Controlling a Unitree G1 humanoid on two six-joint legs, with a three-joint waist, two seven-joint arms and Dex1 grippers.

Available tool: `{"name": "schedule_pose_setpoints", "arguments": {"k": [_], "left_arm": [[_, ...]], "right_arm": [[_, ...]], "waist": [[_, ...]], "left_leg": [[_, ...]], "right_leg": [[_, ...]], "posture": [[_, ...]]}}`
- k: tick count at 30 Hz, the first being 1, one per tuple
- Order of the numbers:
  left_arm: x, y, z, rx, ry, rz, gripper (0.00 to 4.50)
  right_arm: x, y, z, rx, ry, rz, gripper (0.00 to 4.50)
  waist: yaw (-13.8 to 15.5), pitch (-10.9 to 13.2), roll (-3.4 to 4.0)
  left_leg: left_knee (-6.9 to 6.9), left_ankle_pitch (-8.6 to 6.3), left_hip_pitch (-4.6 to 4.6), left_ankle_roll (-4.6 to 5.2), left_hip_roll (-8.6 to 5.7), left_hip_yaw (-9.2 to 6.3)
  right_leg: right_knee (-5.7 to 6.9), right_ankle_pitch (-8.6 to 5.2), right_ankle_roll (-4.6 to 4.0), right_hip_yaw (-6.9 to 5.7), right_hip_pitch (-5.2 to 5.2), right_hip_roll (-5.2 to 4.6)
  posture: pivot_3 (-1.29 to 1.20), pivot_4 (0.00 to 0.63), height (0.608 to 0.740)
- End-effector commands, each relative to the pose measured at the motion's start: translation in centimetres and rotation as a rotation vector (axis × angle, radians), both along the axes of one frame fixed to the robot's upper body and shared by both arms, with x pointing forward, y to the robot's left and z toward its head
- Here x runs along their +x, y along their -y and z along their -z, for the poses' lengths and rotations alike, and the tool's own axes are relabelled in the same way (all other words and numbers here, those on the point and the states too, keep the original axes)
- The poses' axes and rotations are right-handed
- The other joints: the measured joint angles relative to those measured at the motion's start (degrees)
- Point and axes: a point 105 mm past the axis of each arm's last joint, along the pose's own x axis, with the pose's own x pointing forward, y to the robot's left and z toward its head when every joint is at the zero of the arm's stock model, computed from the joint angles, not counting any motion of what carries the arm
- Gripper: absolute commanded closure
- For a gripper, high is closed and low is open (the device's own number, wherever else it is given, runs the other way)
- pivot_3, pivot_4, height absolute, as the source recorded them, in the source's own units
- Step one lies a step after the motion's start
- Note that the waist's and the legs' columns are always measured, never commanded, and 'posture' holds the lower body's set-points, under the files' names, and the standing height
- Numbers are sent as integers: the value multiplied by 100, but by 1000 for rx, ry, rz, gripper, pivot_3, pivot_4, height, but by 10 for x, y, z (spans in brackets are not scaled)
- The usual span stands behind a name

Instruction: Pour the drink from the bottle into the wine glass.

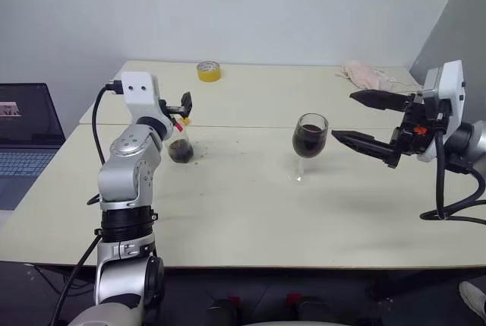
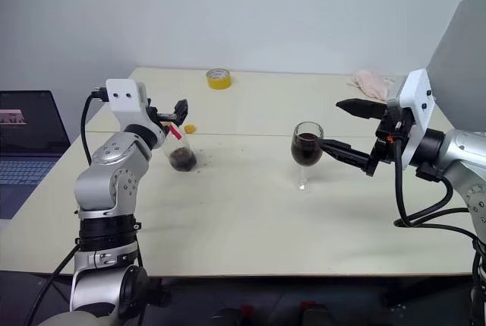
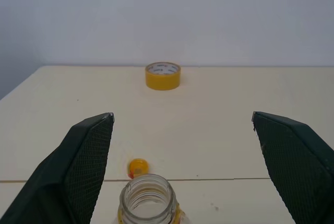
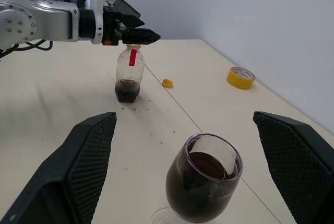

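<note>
The bottle (image 1: pixel 181 147) stands upright and uncapped on the table, with a little dark drink (image 4: pixel 128 91) left in its bottom. Its yellow cap (image 3: pixel 138 167) lies on the table just behind it. My left gripper (image 3: pixel 182 117) is open and level at the height of the bottle's mouth (image 3: pixel 147 200), with its fingers wide on either side and not touching it. The wine glass (image 1: pixel 310 140) stands mid-table, roughly half full of the dark drink. My right gripper (image 1: pixel 343 115) hangs open just right of the glass's bowl, holding nothing.
A yellow tape roll (image 1: pixel 209 71) lies at the table's far edge. A pink cloth (image 1: pixel 372 77) sits at the far right corner. An open laptop (image 1: pixel 23 136) stands off the table's left side. Small dark specks (image 4: pixel 146 110) dot the table between bottle and glass.
</note>
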Motion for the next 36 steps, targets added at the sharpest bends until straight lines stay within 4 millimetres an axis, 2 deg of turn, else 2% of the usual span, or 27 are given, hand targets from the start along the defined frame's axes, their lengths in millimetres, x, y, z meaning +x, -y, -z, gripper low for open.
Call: {"name": "schedule_pose_setpoints", "arguments": {"k": [1, 15, 20, 33, 34, 35, 36], "left_arm": [[-5, 9, -31, 19, 104, 51, 19], [-16, 25, -34, 21, 125, 178, 19], [-22, 40, -31, 20, 123, 257, 19], [-33, 55, -22, 30, 95, 351, 19], [-33, 55, -22, 29, 94, 351, 19], [-33, 55, -22, 28, 94, 351, 19], [-33, 55, -22, 28, 94, 351, 19]], "right_arm": [[-1, -2, -11, -2, 58, -14, 0], [6, 1, -10, 6, 58, -11, 0], [13, 3, -13, 40, 76, 10, 0], [16, 5, -12, 40, 68, 10, 0], [16, 5, -12, 40, 68, 10, 0], [16, 5, -12, 40, 69, 10, 0], [16, 5, -12, 40, 69, 10, 0]], "waist": [[0, -1, 1], [-1, -4, 1], [-2, -6, 1], [-4, -8, 4], [-2, 6, 3], [23, 199, 18], [27, 294, 19]], "left_leg": [[0, 0, 0, 0, 0, 0], [-1, 0, 2, 0, 0, 2], [0, 0, 3, 0, 0, 2], [-1, 0, 4, 0, 1, 4], [-1, 0, 4, 0, 1, 4], [-1, -1, 2, 1, 1, 4], [2, -12, 45, 17, 11, 10]], "right_leg": [[0, 0, 0, 0, 0, 0], [-1, 0, 0, 2, 0, 0], [-1, 0, 0, 3, 1, 0], [-1, 0, 0, 5, 0, 0], [-1, 0, 0, 5, 0, 0], [-1, 0, 0, 4, 0, 0], [4, 0, -3, 1, 47, 2]], "posture": [[0, 0, 740], [0, 0, 740], [0, 0, 740], [0, 0, 740], [0, 150, 740], [0, 150, 740], [0, 150, 740]]}}
